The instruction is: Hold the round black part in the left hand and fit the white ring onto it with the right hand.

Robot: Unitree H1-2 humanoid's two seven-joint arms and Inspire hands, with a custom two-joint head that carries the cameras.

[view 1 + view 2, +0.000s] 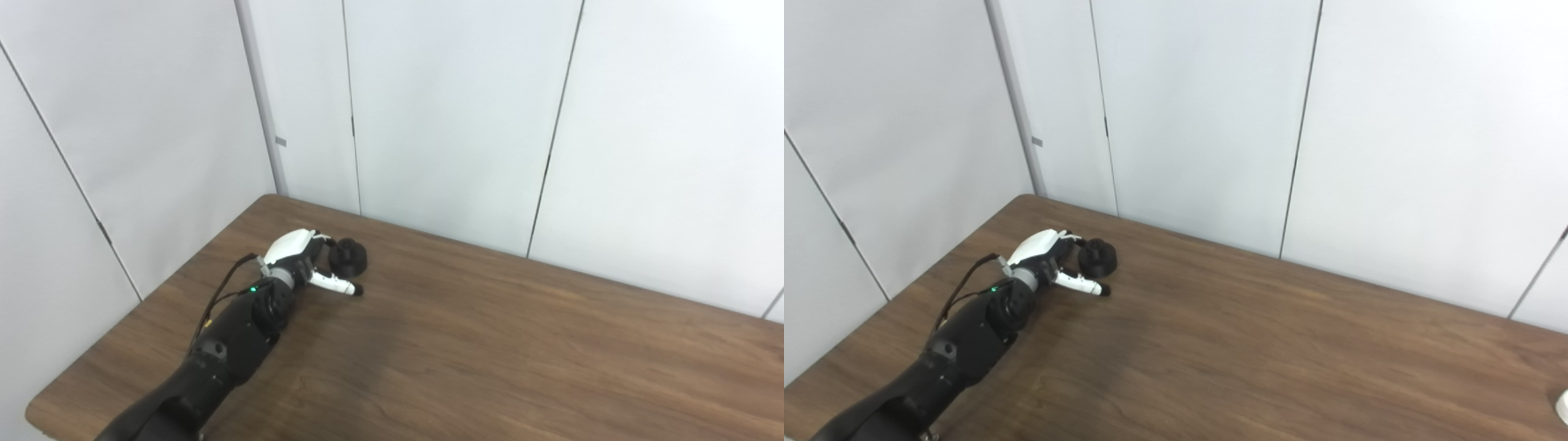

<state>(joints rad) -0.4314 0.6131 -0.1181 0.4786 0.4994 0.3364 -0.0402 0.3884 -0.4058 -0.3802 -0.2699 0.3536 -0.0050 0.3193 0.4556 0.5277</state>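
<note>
The round black part stands on the wooden table near its far left corner. My left hand lies just left of the part, open, with the thumb stretched along the table in front of it and the fingers close to its left side. Whether the fingers touch the part I cannot tell. A small piece of a white object, possibly the white ring, shows at the right edge of the right eye view. My right hand is out of sight.
White wall panels rise right behind the table's far edge. The table's left edge runs close beside my left arm. Bare brown tabletop stretches to the right of the part.
</note>
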